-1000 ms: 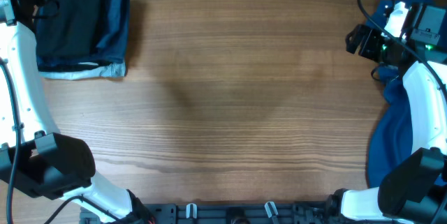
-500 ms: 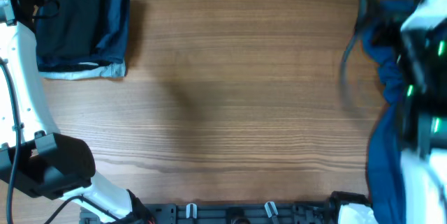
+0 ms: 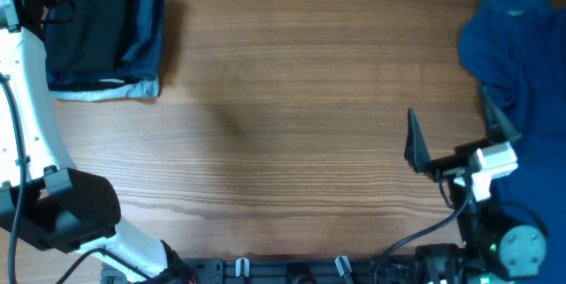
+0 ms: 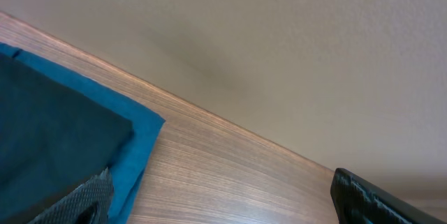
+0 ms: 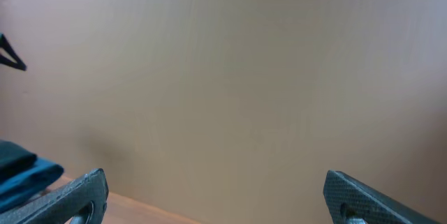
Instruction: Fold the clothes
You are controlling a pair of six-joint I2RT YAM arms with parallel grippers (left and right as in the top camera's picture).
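Observation:
The clothes lie in two places. A folded stack (image 3: 104,36) of dark garments sits at the far left corner, black on top of blue; the left wrist view shows it as black cloth (image 4: 56,133) over a blue layer. A crumpled bright blue shirt (image 3: 522,63) lies along the right edge. My right gripper (image 3: 455,129) hovers open and holds nothing, just left of the blue shirt near the front. Its wrist view (image 5: 215,182) faces the wall. My left gripper (image 4: 220,182) is open and holds nothing, raised near the folded stack.
The wooden table (image 3: 292,116) stretches bare between the stack and the blue shirt. My left arm (image 3: 31,107) runs along the left edge. A beige wall (image 4: 279,56) stands behind the table's far edge. Black mounting hardware (image 3: 292,271) lines the front edge.
My right arm swung from the far right corner back toward the front, uncovering the blue shirt. Its gripper now points up over the front right. The left arm and stack stayed still.

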